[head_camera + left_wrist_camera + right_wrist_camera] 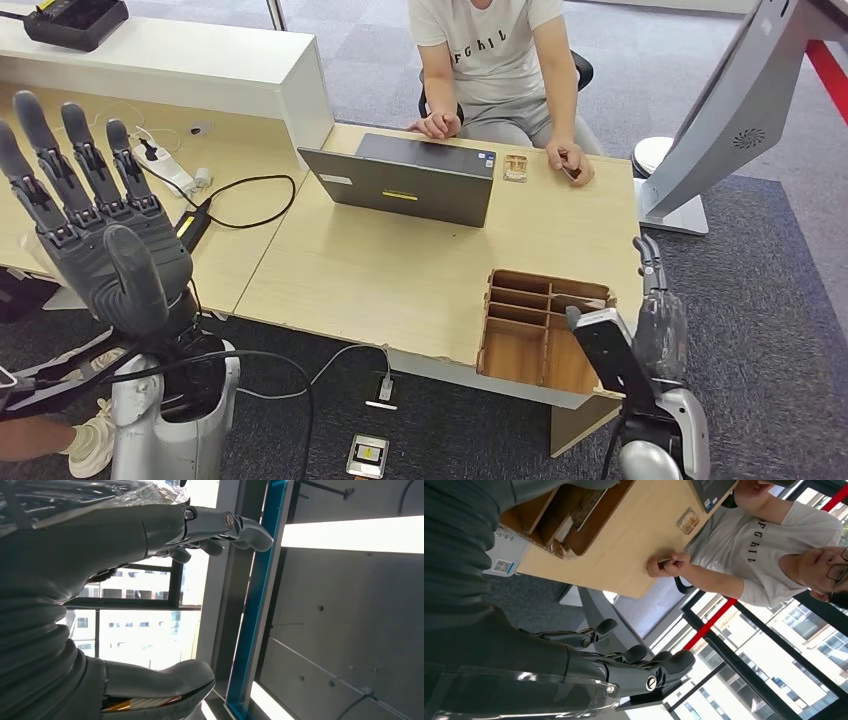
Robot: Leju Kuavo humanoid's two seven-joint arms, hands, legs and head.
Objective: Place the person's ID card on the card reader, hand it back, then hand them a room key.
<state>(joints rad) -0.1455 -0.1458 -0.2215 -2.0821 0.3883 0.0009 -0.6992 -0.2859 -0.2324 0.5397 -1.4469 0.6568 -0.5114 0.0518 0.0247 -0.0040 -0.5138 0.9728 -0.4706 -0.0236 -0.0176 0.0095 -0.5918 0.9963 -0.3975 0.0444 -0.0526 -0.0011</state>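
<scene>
The left hand point(95, 215), ribbed grey with dark fingers, is raised upright, spread and empty. The right hand point(655, 320) hangs off the bench point(400, 270) corner, fingers loose, holding nothing. Just beside it sits one slotted wooden tray point(540, 325). Well ahead, across bare pale wood, a person's hand point(572, 162) pinches one thin card point(664, 561). One grey laptop point(405, 180) stands between the hands.

The card point(570, 172) pinched in the person's hand point(572, 163) is too small to be identified. The contents of the wooden organizer point(540, 330) are partly hidden by the right hand point(655, 325). The laptop point(410, 180) screen is turned away.
</scene>
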